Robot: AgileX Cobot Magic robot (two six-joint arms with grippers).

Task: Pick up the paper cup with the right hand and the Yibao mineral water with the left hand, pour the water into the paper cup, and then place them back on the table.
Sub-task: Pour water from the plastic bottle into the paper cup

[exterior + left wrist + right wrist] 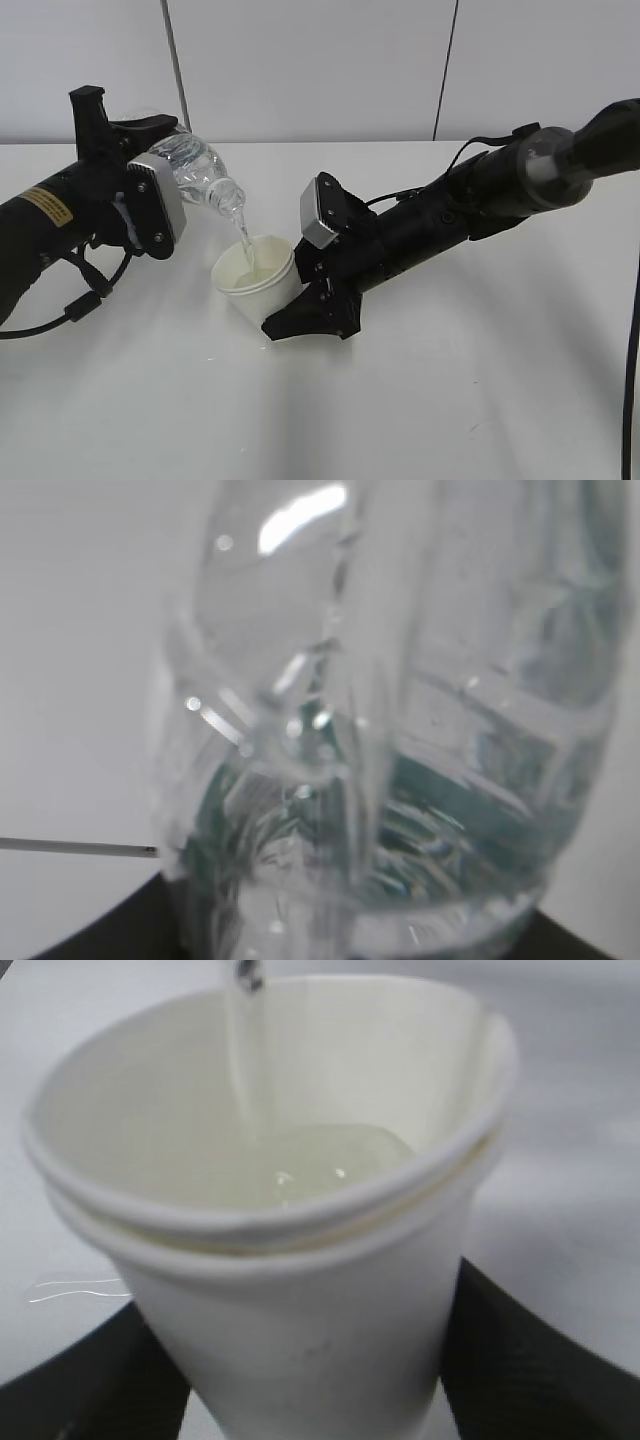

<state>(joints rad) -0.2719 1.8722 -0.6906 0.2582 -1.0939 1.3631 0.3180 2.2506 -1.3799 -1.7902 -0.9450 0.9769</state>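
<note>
Yibao mineral water (198, 168), clamped in left pincer (150, 205), streams into paper cup (256, 277), seemingly doubled, gripped by right pincer (315, 310)

Lighting is bright, even and diffuse throughout. Soft, faint shadows lie on the table (450, 400) beneath both arms. White glare marks the Yibao mineral water (400, 730), which is badly blurred close-up. The paper cup (300, 1310) is slightly soft-focused.

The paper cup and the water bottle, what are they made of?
The paper cup looks like matte cream-white paper, with a rolled rim; two rims show, so perhaps two nested cups. The Yibao mineral water bottle looks like clear, glossy ribbed plastic: you see through it, and it glints.
</note>
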